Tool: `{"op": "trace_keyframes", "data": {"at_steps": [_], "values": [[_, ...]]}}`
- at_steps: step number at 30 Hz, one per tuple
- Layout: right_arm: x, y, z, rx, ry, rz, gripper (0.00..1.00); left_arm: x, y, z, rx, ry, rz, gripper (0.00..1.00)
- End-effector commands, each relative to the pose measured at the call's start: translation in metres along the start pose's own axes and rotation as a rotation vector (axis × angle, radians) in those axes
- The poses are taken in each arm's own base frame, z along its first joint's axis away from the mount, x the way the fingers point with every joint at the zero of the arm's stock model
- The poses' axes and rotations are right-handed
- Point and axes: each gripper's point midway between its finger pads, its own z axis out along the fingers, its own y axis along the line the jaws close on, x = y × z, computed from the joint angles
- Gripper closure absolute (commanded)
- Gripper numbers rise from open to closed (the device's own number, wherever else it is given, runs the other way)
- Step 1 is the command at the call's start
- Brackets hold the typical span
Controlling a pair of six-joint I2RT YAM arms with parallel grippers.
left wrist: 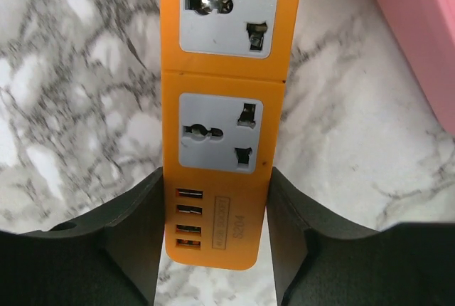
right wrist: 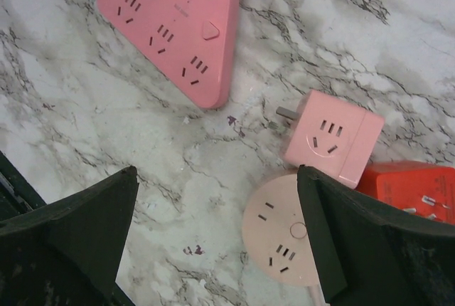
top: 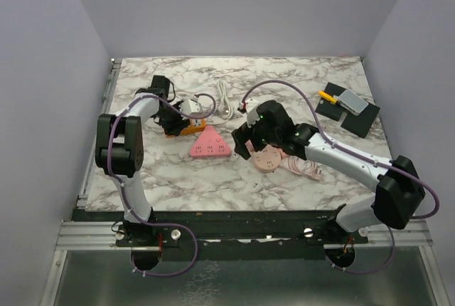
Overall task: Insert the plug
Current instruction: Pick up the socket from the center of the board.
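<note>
An orange power strip [left wrist: 222, 71] with grey universal sockets and several USB ports lies on the marble table. My left gripper [left wrist: 215, 203] straddles its USB end, with both black fingers [left wrist: 135, 228] pressed against its sides. In the top view this gripper [top: 175, 117] is at the back left by the strip [top: 193, 129]. A pink cube plug adapter [right wrist: 333, 135] with metal prongs [right wrist: 284, 114] lies on the table. My right gripper [right wrist: 217, 178] hangs open above bare marble, with the cube just beyond its right finger [right wrist: 334, 242].
A pink triangular power strip [right wrist: 181, 25] [top: 210, 144] lies mid-table. A round pink socket [right wrist: 281, 231] [top: 269, 158] sits under the right finger, with a red block [right wrist: 412, 188] beside it. A white coiled cord [top: 224, 101] lies at the back. A black pad [top: 348, 109] sits back right.
</note>
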Motion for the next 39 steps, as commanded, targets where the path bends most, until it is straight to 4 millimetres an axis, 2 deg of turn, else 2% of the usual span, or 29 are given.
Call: {"op": "trace_keyframes", "data": {"at_steps": [1, 4, 5, 10, 16, 19, 23, 28, 36, 39], "values": [[-0.023, 0.017, 0.02, -0.041, -0.038, -0.006, 0.0, 0.021, -0.02, -0.034, -0.002, 0.021, 0.0, 0.73], [-0.021, 0.029, 0.047, -0.064, 0.007, -0.019, 0.0, 0.04, -0.039, -0.047, 0.016, 0.058, 0.026, 0.88], [-0.021, 0.034, 0.057, -0.075, 0.02, -0.028, 0.0, 0.053, -0.044, -0.053, 0.015, 0.075, 0.018, 0.9], [-0.016, 0.041, 0.096, -0.088, 0.035, -0.044, 0.0, 0.083, -0.069, -0.069, 0.009, 0.133, 0.056, 0.91], [-0.009, 0.036, 0.127, -0.08, -0.001, -0.06, 0.0, 0.091, -0.086, -0.073, 0.015, 0.138, 0.103, 0.91], [-0.006, 0.032, 0.133, -0.082, 0.003, -0.051, 0.0, 0.086, -0.094, -0.073, 0.025, 0.105, 0.184, 0.93], [-0.003, 0.025, 0.129, -0.092, 0.002, -0.031, 0.0, 0.079, -0.107, -0.067, 0.05, 0.04, 0.312, 0.97], [0.002, 0.015, 0.137, -0.062, 0.027, -0.037, 0.0, 0.07, -0.123, -0.058, 0.124, -0.01, 0.346, 1.0], [0.029, 0.026, 0.151, -0.124, 0.113, -0.012, 0.0, 0.091, -0.117, -0.059, 0.132, 0.076, 0.293, 1.0], [0.037, 0.022, 0.152, -0.1, 0.126, -0.011, 0.0, 0.103, -0.109, -0.066, 0.105, 0.093, 0.292, 1.0]]}}
